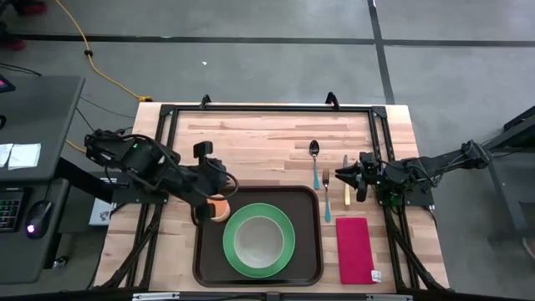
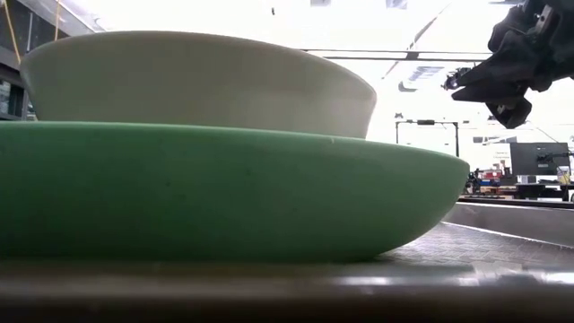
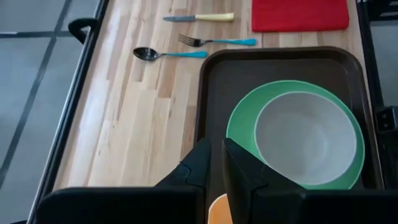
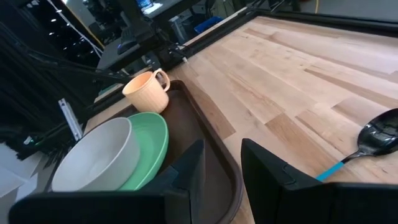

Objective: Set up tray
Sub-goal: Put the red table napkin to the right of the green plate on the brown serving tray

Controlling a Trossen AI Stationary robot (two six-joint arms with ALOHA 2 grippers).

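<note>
While the tray [image 1: 257,276] sits at the desk's [image 1: 251,138] near edge, it already carries the green plate [image 1: 284,247] with the pale bowl [image 1: 257,241] stacked inside. The left gripper [image 1: 219,203] hangs over the tray's far left corner, fingers part open and empty above the orange mug [image 1: 219,209], already let go. Still off the tray: spoon [image 1: 315,159], fork [image 1: 327,196], knife [image 1: 346,192] and red napkin [image 1: 356,249]. The right gripper [image 1: 344,174] hovers above the cutlery, fingers parted and holding nothing.
</note>
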